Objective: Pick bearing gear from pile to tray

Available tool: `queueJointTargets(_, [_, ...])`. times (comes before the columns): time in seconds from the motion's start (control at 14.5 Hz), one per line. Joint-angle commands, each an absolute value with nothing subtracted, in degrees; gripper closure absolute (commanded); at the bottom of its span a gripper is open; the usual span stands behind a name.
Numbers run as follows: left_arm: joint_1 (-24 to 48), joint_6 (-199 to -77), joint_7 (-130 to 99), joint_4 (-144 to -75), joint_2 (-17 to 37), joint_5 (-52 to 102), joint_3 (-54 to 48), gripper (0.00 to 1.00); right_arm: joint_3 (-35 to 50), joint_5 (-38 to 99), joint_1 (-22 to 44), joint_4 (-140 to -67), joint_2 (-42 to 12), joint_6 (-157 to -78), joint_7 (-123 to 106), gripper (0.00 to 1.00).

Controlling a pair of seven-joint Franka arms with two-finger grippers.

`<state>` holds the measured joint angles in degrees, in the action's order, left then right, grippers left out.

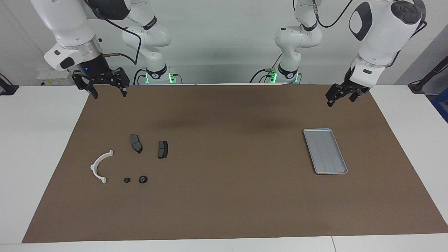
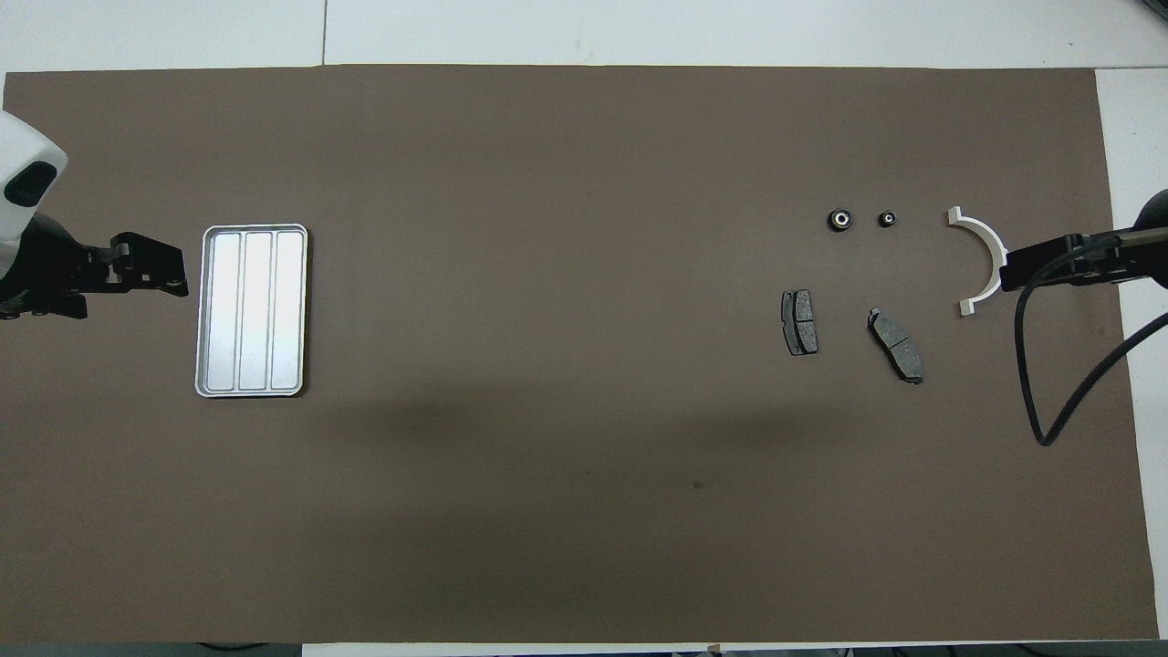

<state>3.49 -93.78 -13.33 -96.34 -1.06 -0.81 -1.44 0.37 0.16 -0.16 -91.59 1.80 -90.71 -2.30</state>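
Brown mat (image 1: 224, 196): bearing rings (image 1: 142, 179) lie well apart from raised right gripper (image 1: 101, 91).

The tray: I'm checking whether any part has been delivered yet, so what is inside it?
Nothing lies in the tray; only its bare ribbed floor shows, none of it covered. The small black rings lie on the mat.

The tray (image 2: 252, 310) lies on the brown mat (image 2: 547, 274) toward the left arm's end; two brake pads (image 2: 799, 321), two black rings (image 2: 839, 220) and a white half-ring (image 2: 984, 260) lie toward the right arm's end.
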Motion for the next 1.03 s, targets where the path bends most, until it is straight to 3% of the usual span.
queueJointTargets(0.0, [3.6, -92.9, -12.8, -96.5, -2.0, -0.2, -1.2, 0.00, 0.8, 0.0, -0.5, -92.5, 2.8, -89.9, -1.7, 0.00])
queueJointTargets(0.48, [3.6, -92.9, -12.9, -96.5, -2.0, -0.2, -1.2, 0.00, 0.8, 0.0, -0.5, -93.0, 3.0, -90.9, -1.6, 0.00])
queueJointTargets(0.83, [3.6, -92.9, -12.9, -96.5, -2.0, -0.2, -1.2, 0.00, 0.9, -0.3, -0.4, -95.7, 2.1, -96.1, -1.4, 0.00])
queueJointTargets(0.96, [3.6, -92.9, -12.9, -96.5, -2.0, -0.2, -1.2, 0.00, 0.9, -0.3, -0.4, -98.4, 0.5, -102.4, -1.4, 0.00])
